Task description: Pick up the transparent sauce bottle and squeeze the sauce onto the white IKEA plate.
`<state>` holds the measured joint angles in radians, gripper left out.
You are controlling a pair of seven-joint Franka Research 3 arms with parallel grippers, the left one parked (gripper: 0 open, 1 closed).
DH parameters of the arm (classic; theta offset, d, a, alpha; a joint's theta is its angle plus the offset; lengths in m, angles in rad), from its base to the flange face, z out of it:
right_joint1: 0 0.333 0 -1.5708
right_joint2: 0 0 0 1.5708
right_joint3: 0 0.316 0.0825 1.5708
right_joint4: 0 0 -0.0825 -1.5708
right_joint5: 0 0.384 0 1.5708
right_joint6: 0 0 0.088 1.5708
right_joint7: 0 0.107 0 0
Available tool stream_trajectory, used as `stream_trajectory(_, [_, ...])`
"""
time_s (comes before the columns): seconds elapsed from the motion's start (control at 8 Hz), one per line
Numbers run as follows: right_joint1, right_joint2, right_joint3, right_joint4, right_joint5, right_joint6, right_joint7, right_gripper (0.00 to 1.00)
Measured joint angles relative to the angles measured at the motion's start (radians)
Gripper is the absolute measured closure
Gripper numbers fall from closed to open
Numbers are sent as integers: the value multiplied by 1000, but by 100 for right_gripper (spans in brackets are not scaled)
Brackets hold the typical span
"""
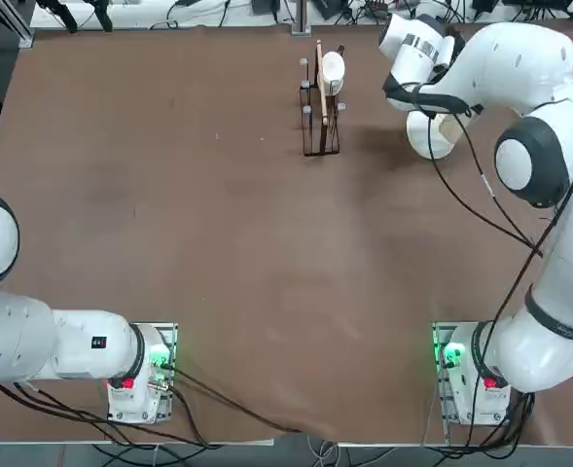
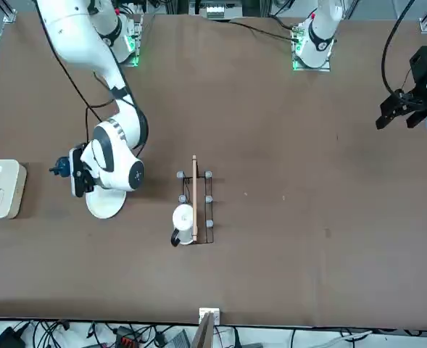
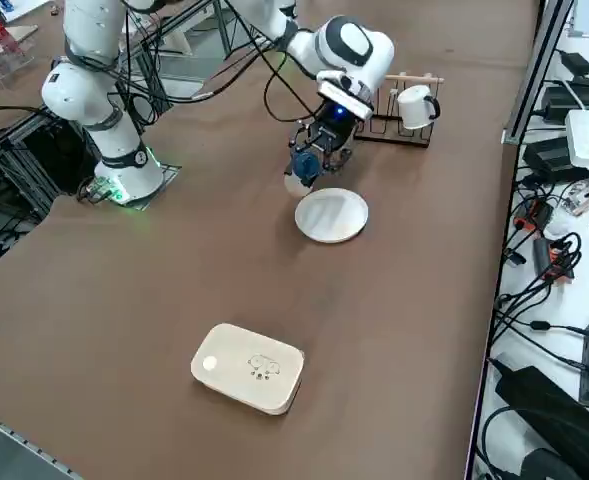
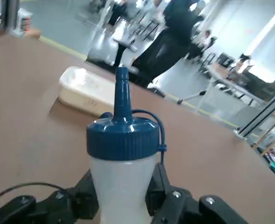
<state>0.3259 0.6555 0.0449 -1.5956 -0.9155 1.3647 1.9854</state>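
Brown counter (image 3: pixel 224 270) extends around the right gripper (image 4: pixel 125 198), whose two fingers are clamped on opposite sides of the transparent sauce bottle (image 4: pixel 122 186), below its blue nozzle cap (image 4: pixel 123 137). The bottle is tilted well over. The white IKEA plate (image 3: pixel 331 215) lies just beside the gripper. The wire rack (image 2: pixel 207 210) and mug (image 3: pixel 417 106) stand near it; the white rounded-rectangular container (image 3: pixel 248 368) lies well apart, with bare surface between.
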Motion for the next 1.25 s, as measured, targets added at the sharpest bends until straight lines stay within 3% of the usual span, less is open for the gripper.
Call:
stream_trajectory(0.25, [-1,14,-31,1,-39,-78,90,52])
stream_trajectory(0.62, [-33,33,-118,-21,-45,-131,314,52])
stream_trajectory(1.0, [-169,47,-129,-108,-65,-100,486,52])
stream_trajectory(1.25, [-234,18,-133,-239,-116,-36,583,52])
